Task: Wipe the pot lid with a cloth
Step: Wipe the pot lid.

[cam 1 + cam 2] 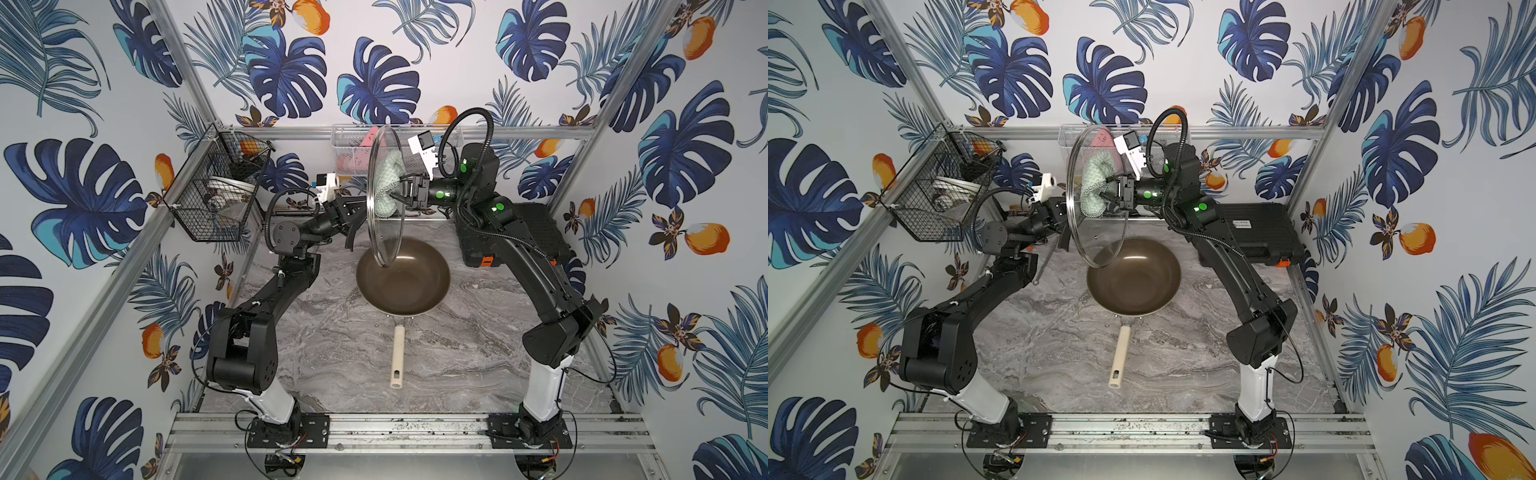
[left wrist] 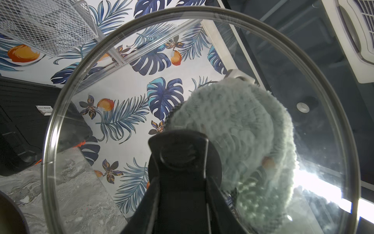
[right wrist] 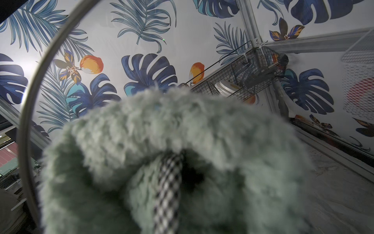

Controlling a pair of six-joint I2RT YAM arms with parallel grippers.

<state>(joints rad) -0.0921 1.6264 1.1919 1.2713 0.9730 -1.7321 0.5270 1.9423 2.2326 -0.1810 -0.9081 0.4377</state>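
Here's the pot lid (image 1: 380, 243) (image 1: 1100, 239), up on its edge and nearly upright in both top views, hanging over the brown frying pan (image 1: 415, 291) (image 1: 1142, 286) at roughly the pan's 11 o'clock rim; whether it touches the pan I cannot tell. The left claw (image 1: 353, 216) (image 1: 1061, 224) comes in from 9 o'clock, closed tight around the lid's black handle (image 2: 178, 154). From 3 o'clock, the right claw (image 1: 401, 193) (image 1: 1111, 193) is clamped on the mint-green cloth (image 1: 388, 174) (image 1: 1096, 183). The cloth is bunched against the glass on the side away from the handle, and shows through the glass in the left wrist view (image 2: 242, 131). It fills the right wrist view (image 3: 162, 131). The pan sits mid-table on the marble top (image 1: 478, 353), its cream handle (image 1: 397, 357) pointing to 6 o'clock. There is a black wire basket (image 1: 212, 195) at 10 o'clock and a black case (image 1: 536, 232) at 2 o'clock.
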